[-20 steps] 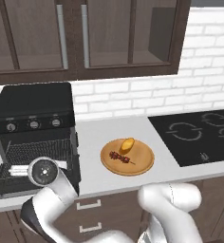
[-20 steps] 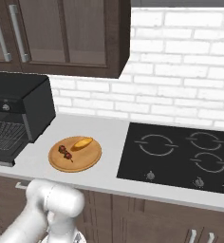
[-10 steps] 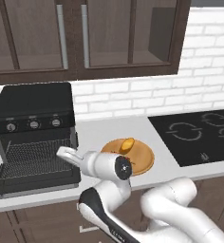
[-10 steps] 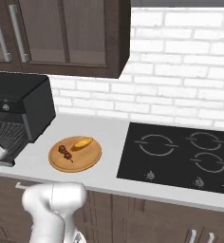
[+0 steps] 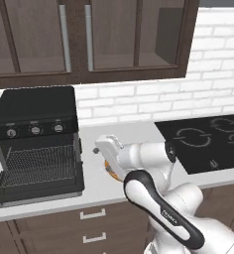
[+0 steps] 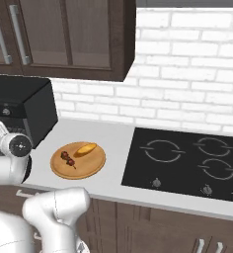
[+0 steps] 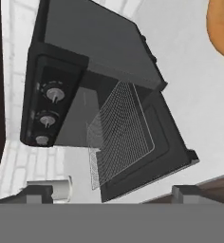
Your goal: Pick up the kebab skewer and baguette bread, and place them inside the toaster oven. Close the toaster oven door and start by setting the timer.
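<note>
The toaster oven (image 5: pixel 35 115) stands at the counter's left, black, with three silver knobs. The toaster oven door (image 5: pixel 39 192) hangs dropped open, baring the wire rack (image 5: pixel 39 163). On a round wooden plate (image 6: pixel 91 165) lie the golden baguette bread (image 6: pixel 85 148) and, left of it, the dark kebab skewer (image 6: pixel 67 158). My gripper (image 5: pixel 100 148) hovers between oven and plate, above the plate's left edge, open and empty. In the hand view the gripper (image 7: pixel 113 193) faces the toaster oven (image 7: pixel 85 42), its rack (image 7: pixel 118 133) and its lowered door (image 7: pixel 154 156).
A black cooktop (image 6: pixel 187 158) with ring marks fills the counter's right side. Dark wall cabinets (image 5: pixel 89 39) hang above the oven. White counter (image 6: pixel 113 136) lies bare behind the plate. My arm hides most of the plate (image 5: pixel 109 172) in the left base view.
My hand has risen from low in front of the oven door and swung right, now hovering by the plate. Its jaws stayed open. Skewer, baguette and oven have not moved.
</note>
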